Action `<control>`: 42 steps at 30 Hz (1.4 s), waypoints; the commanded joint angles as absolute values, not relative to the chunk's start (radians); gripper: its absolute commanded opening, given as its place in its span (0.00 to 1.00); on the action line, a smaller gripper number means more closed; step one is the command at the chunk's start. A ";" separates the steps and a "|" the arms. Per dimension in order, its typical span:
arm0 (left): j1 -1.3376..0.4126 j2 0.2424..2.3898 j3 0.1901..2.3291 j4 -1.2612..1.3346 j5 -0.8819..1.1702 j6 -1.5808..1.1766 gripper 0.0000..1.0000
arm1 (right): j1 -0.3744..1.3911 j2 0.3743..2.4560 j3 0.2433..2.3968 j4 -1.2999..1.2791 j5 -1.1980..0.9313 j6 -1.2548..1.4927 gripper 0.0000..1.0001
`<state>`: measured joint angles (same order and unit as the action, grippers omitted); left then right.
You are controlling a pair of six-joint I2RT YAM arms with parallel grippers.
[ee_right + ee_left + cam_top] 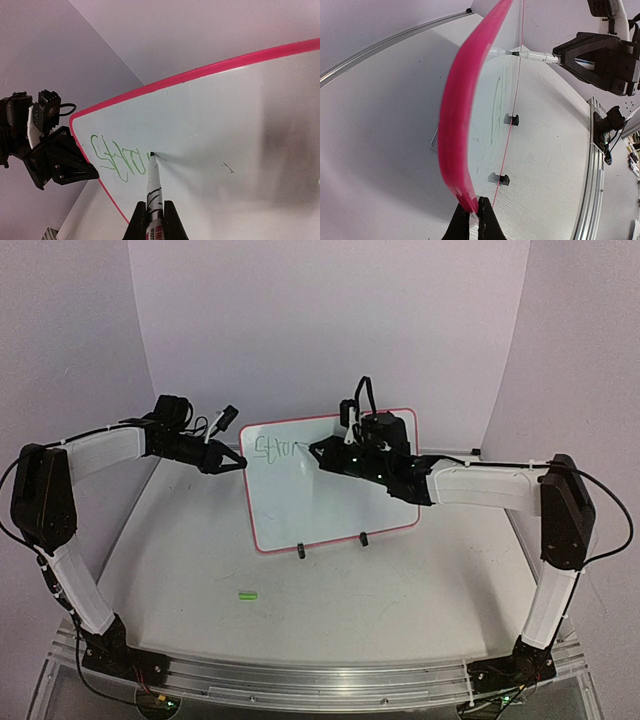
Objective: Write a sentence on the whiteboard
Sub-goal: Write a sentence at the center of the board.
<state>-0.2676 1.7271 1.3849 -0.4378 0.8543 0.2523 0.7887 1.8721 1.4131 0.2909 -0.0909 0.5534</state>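
Pink-framed, the whiteboard (335,505) stands on its black clip feet (301,551) toward the table's (400,610) far edge in the top view. A small green piece (247,594) lies nearer the near edge.

Left wrist view: the left gripper (476,212) is pinched onto the board's left frame edge.

Right wrist view: the right gripper (155,212) clenches a marker (153,180). Its tip touches the board just right of green writing (117,157).
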 commanded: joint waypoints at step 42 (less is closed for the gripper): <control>-0.284 1.715 1.380 -0.476 0.781 0.321 0.00 | 0.755 1.752 1.318 0.325 -0.219 0.586 0.00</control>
<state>-0.2718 1.7271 1.3849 -0.4389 0.8597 0.2615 0.7756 1.7952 1.3216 0.3033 -0.1838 0.5800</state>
